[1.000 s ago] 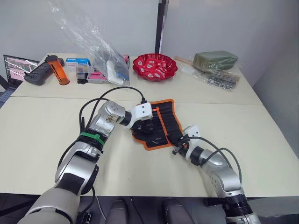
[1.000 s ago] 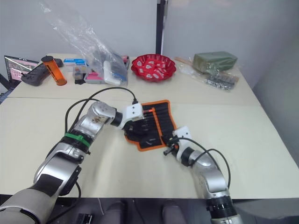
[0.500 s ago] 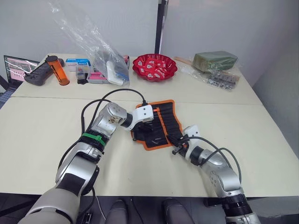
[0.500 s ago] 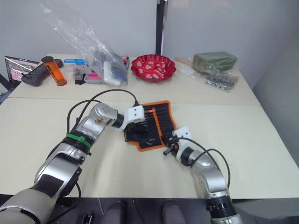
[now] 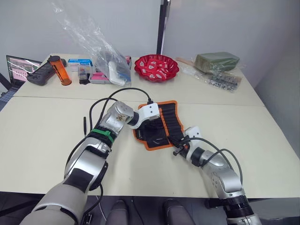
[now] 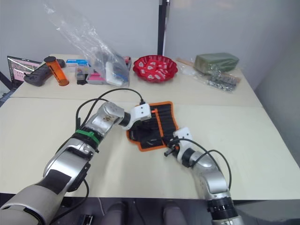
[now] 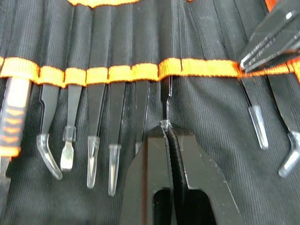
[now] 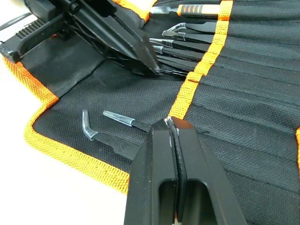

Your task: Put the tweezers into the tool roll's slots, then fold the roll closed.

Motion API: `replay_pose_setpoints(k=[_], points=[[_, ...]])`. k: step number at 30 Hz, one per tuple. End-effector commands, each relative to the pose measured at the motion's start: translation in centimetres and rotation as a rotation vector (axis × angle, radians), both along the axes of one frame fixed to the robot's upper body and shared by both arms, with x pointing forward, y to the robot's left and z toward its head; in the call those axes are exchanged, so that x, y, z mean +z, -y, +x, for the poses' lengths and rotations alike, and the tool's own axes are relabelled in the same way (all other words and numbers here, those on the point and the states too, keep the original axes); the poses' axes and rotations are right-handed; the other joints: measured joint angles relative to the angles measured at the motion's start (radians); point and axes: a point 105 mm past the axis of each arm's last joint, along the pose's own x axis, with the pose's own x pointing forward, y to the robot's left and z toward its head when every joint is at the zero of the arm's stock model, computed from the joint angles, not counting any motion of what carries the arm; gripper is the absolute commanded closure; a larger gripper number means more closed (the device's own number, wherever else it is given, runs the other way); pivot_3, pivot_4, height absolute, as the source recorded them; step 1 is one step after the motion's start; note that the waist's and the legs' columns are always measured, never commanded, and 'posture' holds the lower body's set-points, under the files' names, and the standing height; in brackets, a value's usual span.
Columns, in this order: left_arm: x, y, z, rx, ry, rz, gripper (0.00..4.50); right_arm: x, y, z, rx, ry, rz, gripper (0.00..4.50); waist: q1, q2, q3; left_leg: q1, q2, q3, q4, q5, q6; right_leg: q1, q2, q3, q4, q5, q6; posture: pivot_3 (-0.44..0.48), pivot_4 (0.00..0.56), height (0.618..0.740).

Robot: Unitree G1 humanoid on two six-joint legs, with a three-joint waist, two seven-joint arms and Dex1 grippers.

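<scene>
cream table [image 5: 42, 136] holds the open tool roll [image 5: 169, 123]. left gripper [image 7: 168, 129] fingers pressed together on a tweezers [image 7: 167, 96] tip sticking out of its slots [image 7: 140, 72] row. right gripper [image 8: 171, 124] fingers pressed together, empty, at the roll's orange band.

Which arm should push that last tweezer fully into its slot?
Left. The left gripper is shut on the thin tweezer already entering the slot band. The right gripper sits shut at the band's edge.
</scene>
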Motion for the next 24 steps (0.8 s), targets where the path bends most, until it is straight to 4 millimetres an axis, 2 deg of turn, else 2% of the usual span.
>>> replay_pose_setpoints(k=[1, 3, 6, 11, 17, 22, 24], points=[[1.5, 1.2, 0.3, -0.030, 0.062, -0.014, 4.47, -3.3, -0.4, -1.3, 0.024, -0.130, -0.039, 4.50, 0.000, 0.000, 0.000, 0.000, 0.000, 0.000, 0.000, 0.000, 0.000, 0.000, 0.000, 0.000, 0.000, 0.000, 0.000, 0.000, 0.150, 0.729], [1.7, 1.0, 0.6, -0.009, 0.065, -0.022, 4.47, -3.4, -0.4, -1.4, 0.025, -0.130, -0.038, 4.50, 0.001, 0.000, 0.000, 0.000, 0.000, 0.000, 0.000, 0.000, 0.000, 0.000, 0.000, 0.000, 0.000, 0.000, 0.000, 0.000, 0.150, 0.729], [2.4, 0.5, 0.6, 0.000, 0.055, -0.039, 3.68, -3.4, -0.4, -1.4, 0.025, -0.132, -0.039, 4.50, 0.000, 0.000, 0.000, 0.000, 0.000, 0.000, 0.000, 0.000, 0.000, 0.000, 0.000, 0.000, 0.000, 0.000, 0.000, 0.000, 0.150, 0.729], [4.3, -1.1, 0.6, 0.021, 0.065, -0.073, 1.95, -3.4, -0.1, -1.2, 0.023, -0.131, -0.042, 4.50, -0.006, 0.000, 0.000, 0.000, 0.000, 0.000, 0.000, 0.000, 0.000, -0.001, 0.000, 0.000, 0.000, 0.000, 0.000, 0.000, 0.150, 0.729], [9.3, -4.9, 1.1, 0.150, 0.173, -0.179, 0.02, -3.2, 0.0, -1.0, 0.039, -0.128, -0.051, 4.50, -0.008, 0.000, 0.000, 0.000, 0.000, 0.000, -0.001, 0.000, 0.000, -0.001, 0.000, 0.000, 0.001, 0.000, 0.000, 0.000, 0.150, 0.729], [11.9, -8.5, 0.0, 0.248, 0.215, -0.280, 0.02, -2.8, 0.2, -0.6, 0.054, -0.120, -0.057, 4.50, -0.008, 0.001, 0.000, 0.000, 0.000, 0.000, -0.001, 0.000, 0.000, -0.001, 0.000, 0.000, 0.001, 0.000, 0.000, 0.000, 0.150, 0.729], [12.7, -10.6, -0.1, 0.360, 0.255, -0.358, 0.02, -2.6, 0.3, -0.2, 0.063, -0.114, -0.056, 4.50, -0.008, 0.001, 0.000, 0.000, 0.000, 0.000, -0.001, 0.000, 0.000, 0.000, 0.000, 0.000, 0.001, 0.000, 0.000, 0.000, 0.150, 0.729]])
